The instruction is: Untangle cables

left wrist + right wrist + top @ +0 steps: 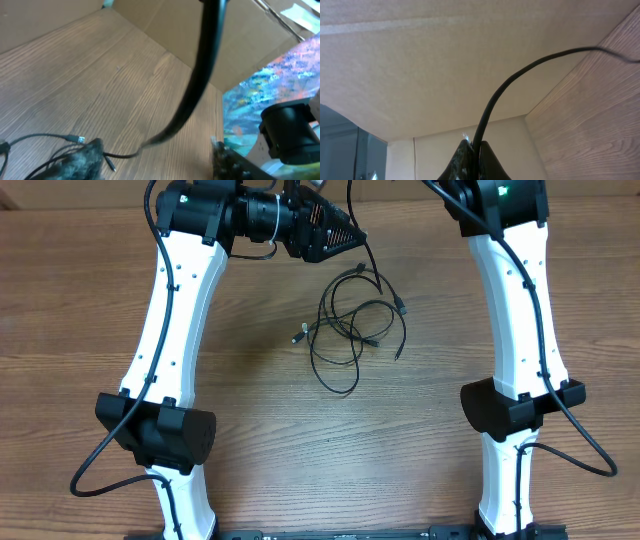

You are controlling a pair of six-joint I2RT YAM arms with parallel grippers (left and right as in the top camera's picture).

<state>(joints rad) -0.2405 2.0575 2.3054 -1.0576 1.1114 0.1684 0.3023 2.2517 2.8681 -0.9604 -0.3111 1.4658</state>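
The thin black cables (350, 330) lie in a loose tangle of loops mid-table, with small plugs at the left (297, 335) and right (400, 308). One strand (368, 258) rises from the tangle toward the top edge. My left gripper (345, 238) hovers high above the table; in its wrist view its jaws (156, 146) are open, with the raised strand (197, 75) passing between them and a silver-tipped plug (77, 138) to the left. My right gripper (477, 146) is shut on a black cable (492, 105) and is out of the overhead view.
The wooden table (250, 400) carries both white arms, left (180, 310) and right (515, 310). Cardboard walls (165, 25) stand at the table's far edge. A colourful patterned surface (270, 95) lies beyond the right side in the left wrist view.
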